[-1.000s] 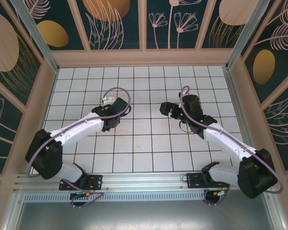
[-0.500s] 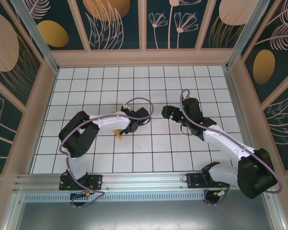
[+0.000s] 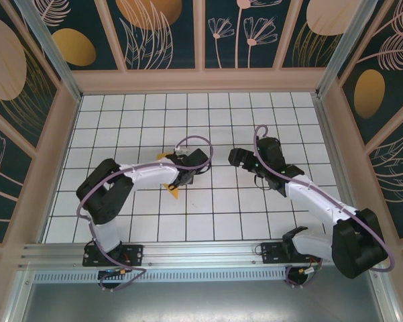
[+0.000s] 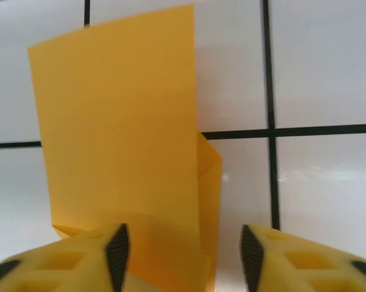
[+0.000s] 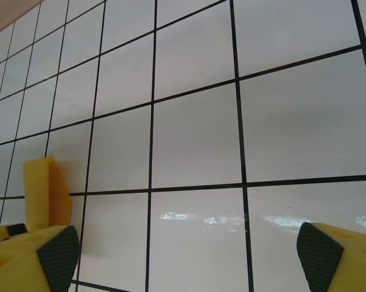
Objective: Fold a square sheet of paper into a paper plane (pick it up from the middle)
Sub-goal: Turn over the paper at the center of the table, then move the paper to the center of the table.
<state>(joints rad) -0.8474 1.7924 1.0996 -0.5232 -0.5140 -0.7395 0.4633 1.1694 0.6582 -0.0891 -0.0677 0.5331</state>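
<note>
The orange-yellow sheet of paper [image 4: 119, 121], folded into a narrow layered strip, lies on the white tiled table [image 3: 214, 201]. A second flap sticks out on its right side. In the top view only its ends [image 3: 176, 192] peek out from under my left arm. My left gripper [image 4: 183, 255] hovers low over the paper's near end, open, with the paper between and below the pads and not pinched. My right gripper [image 3: 233, 158] is open just right of centre, holding nothing. A raised corner of the paper [image 5: 45, 193] shows at its left. Whether the folds form a paper plane I cannot tell.
The tiled table is boxed in by low beige walls [image 3: 201, 80] with dark decorated panels behind. Both arm bases sit on the metal rail [image 3: 201, 251] at the near edge. The two wrists stand about two tiles apart near the middle.
My left arm has swung from the left toward the centre, and its jaws, shut before, now stand apart over the paper. The right arm has barely moved.
</note>
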